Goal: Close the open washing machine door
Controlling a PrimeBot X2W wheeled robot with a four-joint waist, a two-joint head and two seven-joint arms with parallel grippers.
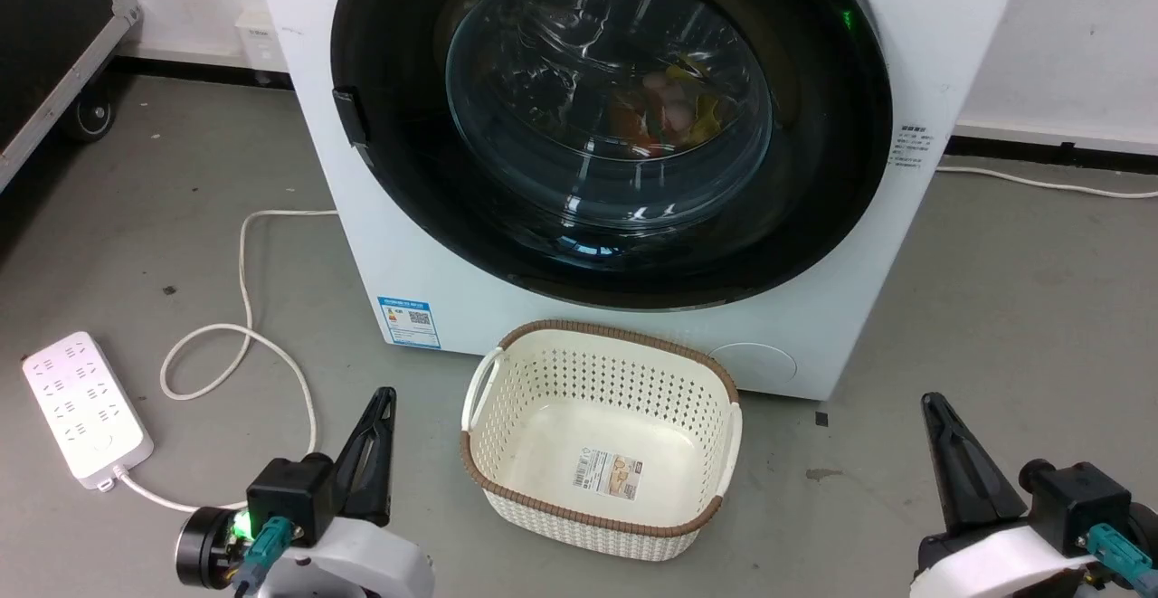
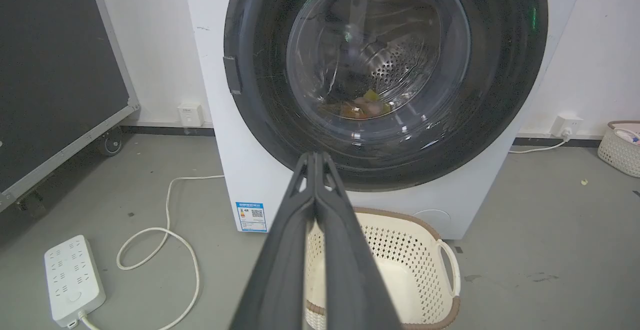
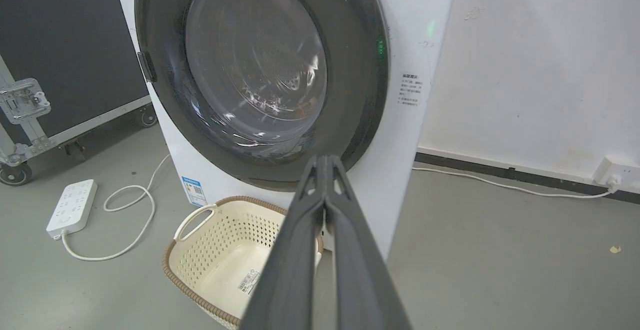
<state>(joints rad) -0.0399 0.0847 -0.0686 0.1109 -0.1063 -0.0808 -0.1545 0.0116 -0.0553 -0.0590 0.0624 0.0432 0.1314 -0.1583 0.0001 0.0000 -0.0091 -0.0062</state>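
Note:
The white washing machine (image 1: 452, 290) stands straight ahead, with a blue label sticker (image 1: 409, 321) at its lower left. Its round door (image 1: 814, 182), glossy black rim around a clear glass bowl, stands slightly ajar at its right side, and coloured laundry shows through the glass. In the wrist views the same door (image 2: 505, 70) (image 3: 350, 70) stands a little off the machine. My left gripper (image 1: 387, 393) is shut at the lower left, well back from the machine. At the lower right my right gripper (image 1: 929, 399) is shut too. Both hold nothing; the fingertips meet in the left wrist view (image 2: 316, 155) and right wrist view (image 3: 325, 159).
A cream perforated basket (image 1: 724, 453) with a brown rim sits on the floor before the machine, between my grippers. A white power strip (image 1: 86, 408) and its looping cable (image 1: 244, 308) lie at the left. A black wheeled case (image 2: 50, 70) stands far left.

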